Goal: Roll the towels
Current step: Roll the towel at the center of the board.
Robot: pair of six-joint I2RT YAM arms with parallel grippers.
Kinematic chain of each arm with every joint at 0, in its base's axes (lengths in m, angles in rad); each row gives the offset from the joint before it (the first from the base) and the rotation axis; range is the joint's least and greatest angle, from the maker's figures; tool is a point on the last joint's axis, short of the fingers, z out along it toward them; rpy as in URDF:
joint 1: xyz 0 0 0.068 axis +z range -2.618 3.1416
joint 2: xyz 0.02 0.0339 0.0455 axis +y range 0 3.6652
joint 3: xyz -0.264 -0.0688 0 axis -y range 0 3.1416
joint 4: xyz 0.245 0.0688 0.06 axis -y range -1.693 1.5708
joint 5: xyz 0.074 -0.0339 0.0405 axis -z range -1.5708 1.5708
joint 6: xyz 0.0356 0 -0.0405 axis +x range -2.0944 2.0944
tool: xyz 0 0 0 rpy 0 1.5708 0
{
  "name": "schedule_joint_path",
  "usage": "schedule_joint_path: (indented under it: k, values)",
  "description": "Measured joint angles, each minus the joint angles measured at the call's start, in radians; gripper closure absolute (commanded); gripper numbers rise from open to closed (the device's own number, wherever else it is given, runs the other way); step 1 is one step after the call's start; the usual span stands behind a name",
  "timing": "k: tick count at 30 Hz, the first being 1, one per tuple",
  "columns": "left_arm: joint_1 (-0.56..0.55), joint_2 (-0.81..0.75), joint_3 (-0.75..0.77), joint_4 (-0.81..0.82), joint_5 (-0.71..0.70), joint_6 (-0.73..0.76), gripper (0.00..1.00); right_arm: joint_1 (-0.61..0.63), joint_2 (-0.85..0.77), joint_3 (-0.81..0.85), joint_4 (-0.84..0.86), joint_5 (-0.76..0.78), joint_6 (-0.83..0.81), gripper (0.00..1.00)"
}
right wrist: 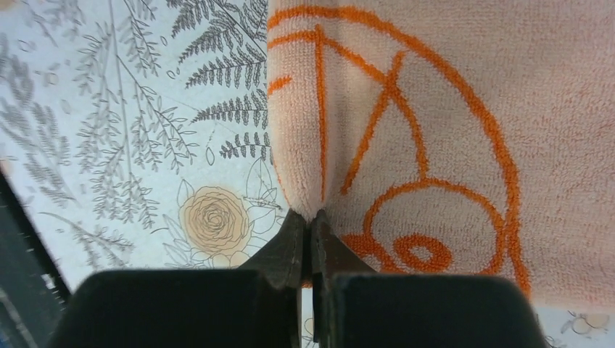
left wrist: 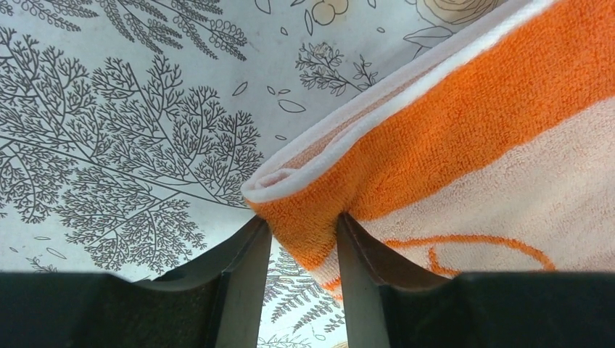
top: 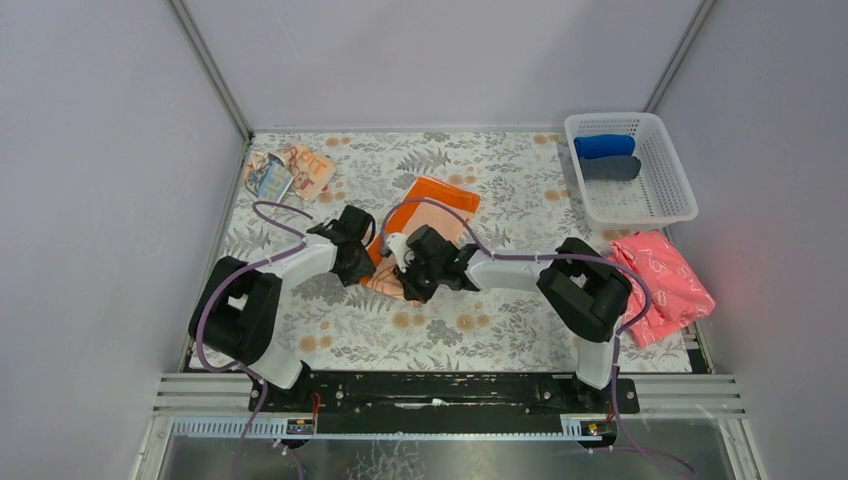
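An orange-bordered towel (top: 445,200) with a peach centre lies flat mid-table. My left gripper (top: 372,250) is at its near left corner. In the left wrist view the folded orange corner (left wrist: 312,210) sits between that gripper's (left wrist: 303,221) two open fingers. My right gripper (top: 405,270) is at the towel's near edge. The right wrist view shows its jaws (right wrist: 311,216) closed tight on a small fold of the peach cloth (right wrist: 450,109) with orange line drawing. A second towel (top: 290,172), pale with printed picture, lies crumpled at the back left.
A white basket (top: 660,200) at the back right holds a blue roll (top: 605,145) and a dark grey roll (top: 610,168). A pink cloth (top: 662,283) lies in front of the basket, by the right arm's elbow. Grey walls close in the floral table.
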Motion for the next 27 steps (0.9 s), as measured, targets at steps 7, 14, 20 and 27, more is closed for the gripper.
schedule_joint_path:
  k: [7, 14, 20, 27]
  values:
    - [0.017, -0.019, -0.005, -0.016, 0.009, 0.002, 0.34, -0.106, -0.002, -0.038, 0.076, -0.275, 0.135, 1.00]
    - [0.041, -0.191, -0.019, -0.060, -0.009, -0.008, 0.23, -0.174, -0.002, -0.134, 0.200, -0.485, 0.321, 1.00]
    - [0.045, -0.280, -0.020, -0.082, 0.018, -0.018, 0.23, -0.229, 0.002, -0.197, 0.392, -0.615, 0.532, 1.00]
    - [0.045, -0.291, -0.061, -0.084, 0.073, -0.032, 0.23, -0.283, 0.050, -0.226, 0.506, -0.673, 0.706, 1.00]
